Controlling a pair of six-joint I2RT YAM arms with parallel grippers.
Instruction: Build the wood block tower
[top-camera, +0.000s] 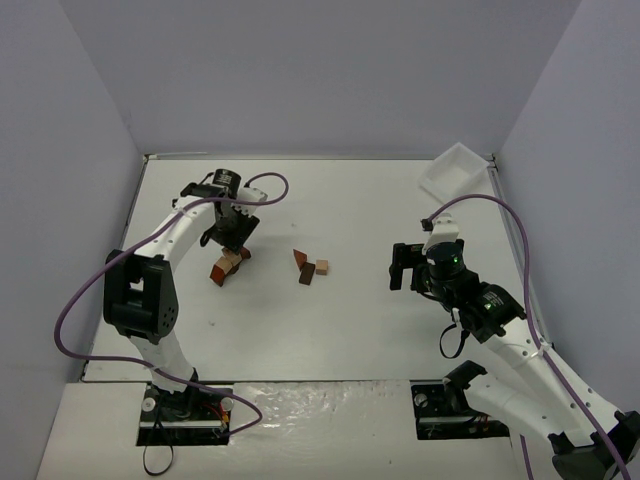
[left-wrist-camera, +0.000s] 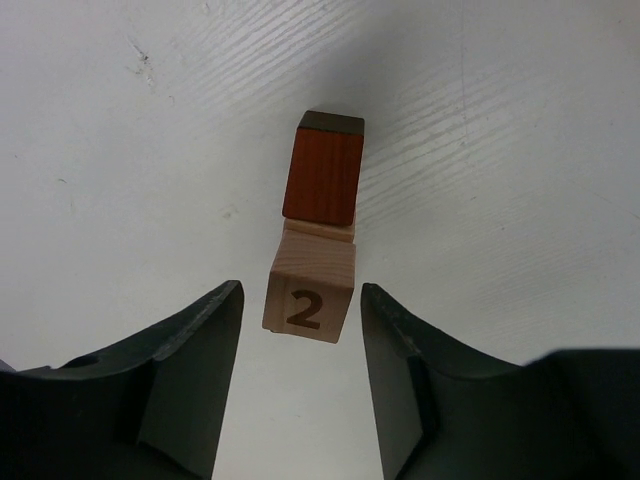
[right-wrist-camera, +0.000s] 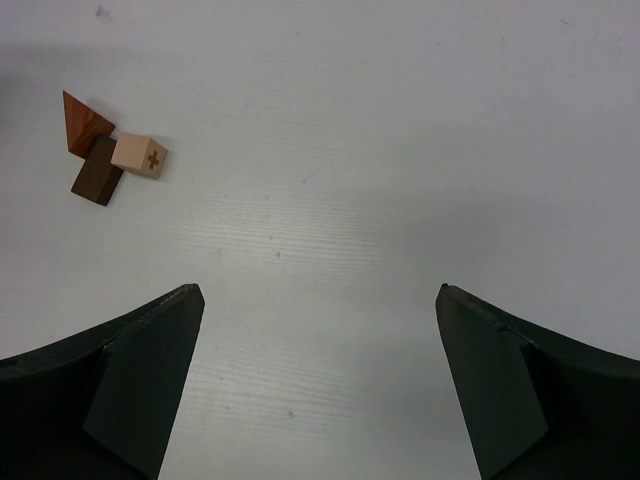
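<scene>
Jaws, left wrist view: parted just a crack either side of the "2" cube (left-wrist-camera: 308, 300), not clamping it as far as I can see. The cube butts up against a red-brown block (left-wrist-camera: 325, 178) on the tabletop (left-wrist-camera: 520, 150).
Risk: if a fingertip snags that cube while lifting off, the tower probably goes over.
Right wrist view: jaws wide, holding nothing. Wedge (right-wrist-camera: 85, 122), dark block (right-wrist-camera: 97, 178) and pale cube (right-wrist-camera: 140, 155) huddle far left.
Top view: left arm (top-camera: 185, 215) is bent down over the tower (top-camera: 228, 265). Right arm (top-camera: 470, 295) hangs well apart from it.
</scene>
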